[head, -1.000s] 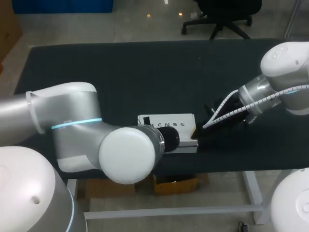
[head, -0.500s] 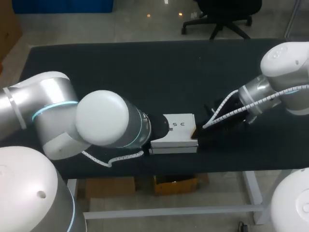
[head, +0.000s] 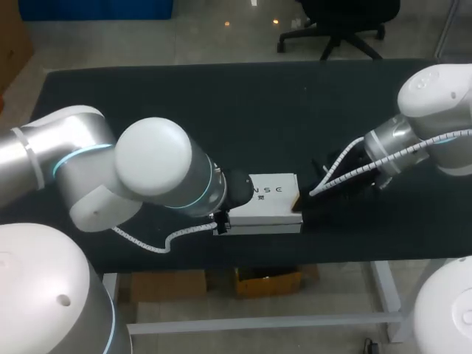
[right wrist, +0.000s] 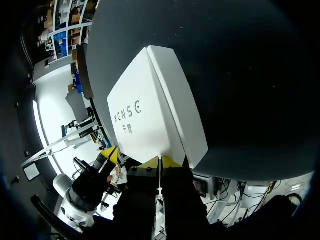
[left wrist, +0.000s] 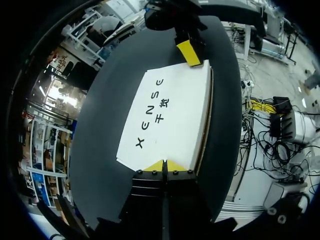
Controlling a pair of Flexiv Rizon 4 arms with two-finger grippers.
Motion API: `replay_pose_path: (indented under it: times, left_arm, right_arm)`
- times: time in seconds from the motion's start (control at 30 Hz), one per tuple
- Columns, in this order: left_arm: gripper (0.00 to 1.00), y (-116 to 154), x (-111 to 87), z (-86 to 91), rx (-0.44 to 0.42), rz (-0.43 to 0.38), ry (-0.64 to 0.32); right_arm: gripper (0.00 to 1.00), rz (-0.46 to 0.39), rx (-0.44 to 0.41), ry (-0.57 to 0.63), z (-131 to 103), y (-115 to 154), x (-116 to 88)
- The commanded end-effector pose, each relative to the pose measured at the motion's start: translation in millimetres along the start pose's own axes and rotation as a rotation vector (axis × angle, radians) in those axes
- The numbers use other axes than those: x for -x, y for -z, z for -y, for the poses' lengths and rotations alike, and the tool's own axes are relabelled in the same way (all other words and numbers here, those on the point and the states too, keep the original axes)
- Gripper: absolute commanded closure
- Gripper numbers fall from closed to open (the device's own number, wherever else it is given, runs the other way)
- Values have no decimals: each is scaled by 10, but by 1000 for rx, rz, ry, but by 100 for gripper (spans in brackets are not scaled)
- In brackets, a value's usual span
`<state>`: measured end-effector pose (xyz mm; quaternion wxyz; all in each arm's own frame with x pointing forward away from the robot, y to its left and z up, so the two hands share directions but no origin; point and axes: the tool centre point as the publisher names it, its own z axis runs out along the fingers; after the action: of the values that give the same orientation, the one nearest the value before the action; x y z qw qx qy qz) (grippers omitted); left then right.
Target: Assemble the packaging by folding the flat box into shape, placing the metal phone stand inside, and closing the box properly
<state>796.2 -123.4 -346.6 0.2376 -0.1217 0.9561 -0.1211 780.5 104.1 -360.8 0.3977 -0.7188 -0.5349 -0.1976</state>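
Observation:
The white box (head: pixel 271 199) lies closed and flat-topped on the black table (head: pixel 184 110), near its front edge, with dark lettering on its lid. My left gripper (left wrist: pixel 163 165) is shut, its yellow tips together against the box's (left wrist: pixel 167 112) left end. My right gripper (right wrist: pixel 160 161) is also shut, tips together at the box's (right wrist: pixel 150 115) right end. In the left wrist view the right arm's yellow fingertip (left wrist: pixel 189 52) rests on the box's far edge. The left arm's wrist (head: pixel 234 193) hides the box's left part in the head view. No metal phone stand shows in any view.
The table's front edge (head: pixel 265 254) runs just below the box. Bare black tabletop stretches behind the box and to both sides.
My left gripper has shut, and its wrist has drawn back a little toward the box's left end. The box and right arm have not moved.

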Motion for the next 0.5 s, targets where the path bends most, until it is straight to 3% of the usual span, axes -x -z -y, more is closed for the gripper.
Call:
replay_pose_path:
  times: [0.03,0.5]
  left_arm:
    - [100,-14,-10,-7,3,0,7]
    - [100,-19,-45,-94,5,-14,34]
  right_arm:
    - [100,0,-3,0,-15,-9,6]
    - [100,2,-2,-12,-27,-17,33]
